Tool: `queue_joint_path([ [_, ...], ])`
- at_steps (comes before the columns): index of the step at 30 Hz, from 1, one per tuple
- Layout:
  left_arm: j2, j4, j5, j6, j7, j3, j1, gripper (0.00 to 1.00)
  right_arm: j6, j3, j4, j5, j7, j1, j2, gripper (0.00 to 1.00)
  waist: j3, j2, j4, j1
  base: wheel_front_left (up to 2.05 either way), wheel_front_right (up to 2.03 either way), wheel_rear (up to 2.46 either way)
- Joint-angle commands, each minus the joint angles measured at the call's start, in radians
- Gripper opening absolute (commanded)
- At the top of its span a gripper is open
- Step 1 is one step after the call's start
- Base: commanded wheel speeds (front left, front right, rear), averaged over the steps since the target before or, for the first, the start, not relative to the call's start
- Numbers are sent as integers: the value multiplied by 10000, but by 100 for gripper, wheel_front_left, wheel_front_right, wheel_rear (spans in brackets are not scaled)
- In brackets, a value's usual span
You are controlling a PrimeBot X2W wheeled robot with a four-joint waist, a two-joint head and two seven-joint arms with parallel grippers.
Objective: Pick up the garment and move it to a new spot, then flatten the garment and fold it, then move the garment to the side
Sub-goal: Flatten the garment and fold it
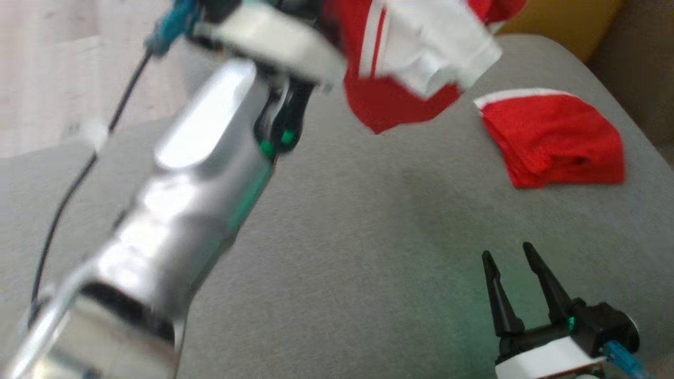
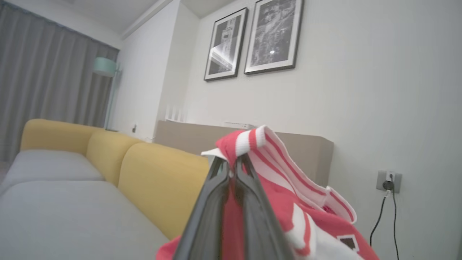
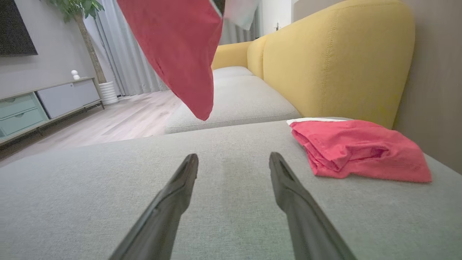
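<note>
Clenching left tool (image 2: 231, 164) on red-and-white striped jersey (image 2: 288, 187), lifted above grey sofa seat (image 1: 368, 237); holding right tool (image 1: 506, 251) released, low near folded red garment (image 1: 553, 142).

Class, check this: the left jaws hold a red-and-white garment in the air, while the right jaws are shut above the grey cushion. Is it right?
No. The right jaws are open, not shut, above the cushion; the right wrist view shows it. The left jaws do hold the garment.
</note>
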Motion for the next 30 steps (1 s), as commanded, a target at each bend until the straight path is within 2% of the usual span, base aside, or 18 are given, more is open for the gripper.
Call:
queue_joint_path([
  [1,519,100,-289,23,-39,371,863,0,65,177,-391,-60,-109,-181,52,100,-247,0,510,2,0,0,0],
  [7,994,893,-1071,266,-40,658,4931,0,65,58,-479,-132,-109,-22,113,100,-128,0,1205,2,0,0,0],
  [13,908,799,-511,211,-40,1492,7346,0,65,-13,-477,-149,-109,65,39,100,-50,0,1669,2,0,0,0],
  [14,863,659,-310,233,-40,1631,7579,35,65,-14,-476,-152,-109,71,41,100,-47,0,1710,2,0,0,0],
  [15,822,494,-87,318,-41,1765,7798,100,65,14,-469,-151,-109,75,41,100,-51,0,1738,2,0,0,0],
  [18,854,-185,915,712,-41,2071,8340,100,65,116,-443,-159,-109,86,39,100,-69,0,1753,2,0,0,0],
  [20,1031,-814,1882,1206,-41,2233,8616,100,65,158,-437,-145,-109,102,34,100,-75,0,1727,2,0,0,0],
  [21,1031,-814,1882,1206,-41,2233,8616,100,65,158,-437,-145,-109,102,34,100,-75,0,1727,2,0,0,0],
  [24,1250,-1624,3170,2045,-41,2263,9058,100,65,166,-429,-122,-109,148,17,100,-70,0,1669,2,0,0,0],
  [27,1332,-1889,3585,2359,-41,2310,9244,100,65,195,-432,-103,-109,153,-7,100,11,0,1608,2,0,0,0],
  [30,1381,-1713,3663,2424,-40,2434,9025,100,65,290,-428,-71,-109,69,-33,100,168,0,1536,2,0,0,0],
])
